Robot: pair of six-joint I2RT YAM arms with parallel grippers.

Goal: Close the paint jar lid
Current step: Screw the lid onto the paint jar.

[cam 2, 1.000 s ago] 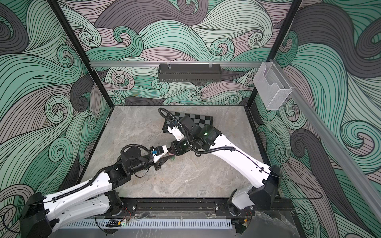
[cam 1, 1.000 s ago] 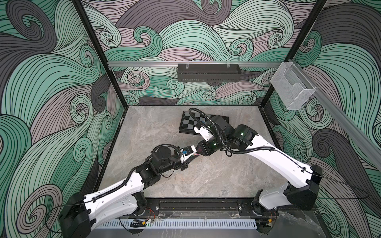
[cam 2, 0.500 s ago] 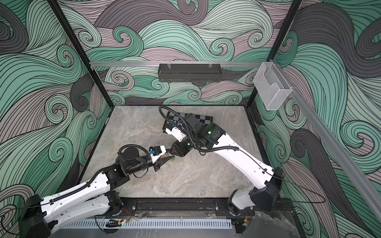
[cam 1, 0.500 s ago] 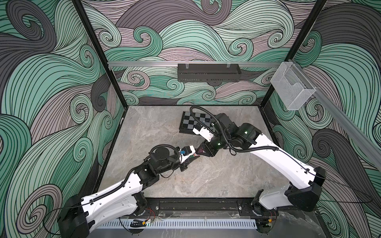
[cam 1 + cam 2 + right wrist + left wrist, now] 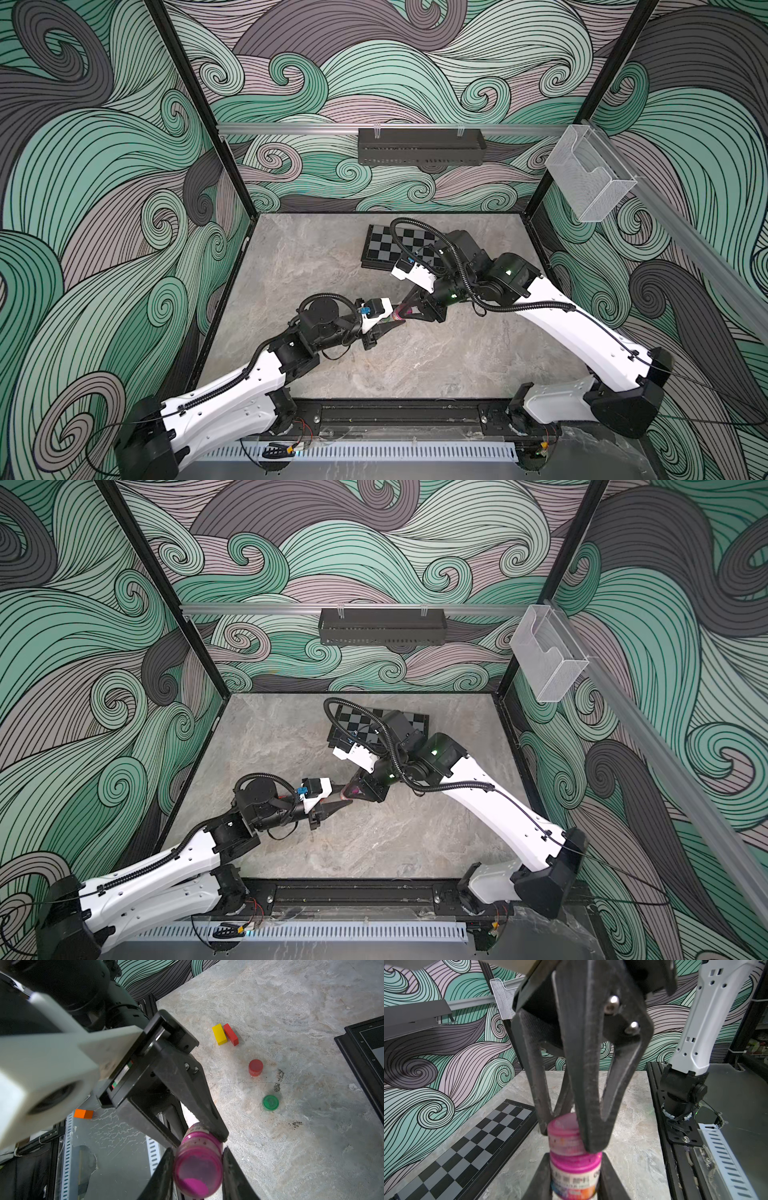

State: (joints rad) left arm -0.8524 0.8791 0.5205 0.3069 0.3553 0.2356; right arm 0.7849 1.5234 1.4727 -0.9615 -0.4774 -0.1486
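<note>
Meeting above the counter (image 5: 457,353), the left claw (image 5: 574,1177) clamps the jar (image 5: 572,1183) while the right claw (image 5: 198,1165) pinches the pink lid (image 5: 197,1172) against its mouth.

Grey table (image 5: 291,266) bears chessboard (image 5: 380,249), yellow block (image 5: 219,1034), green cap (image 5: 270,1102)

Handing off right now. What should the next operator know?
Left gripper: shut on the jar, held over the table.
Right gripper: shut on the lid.
Done: the lid sits on the jar's mouth.
Left: I cannot tell whether it is tight; probably finish twisting, then let go.
</note>
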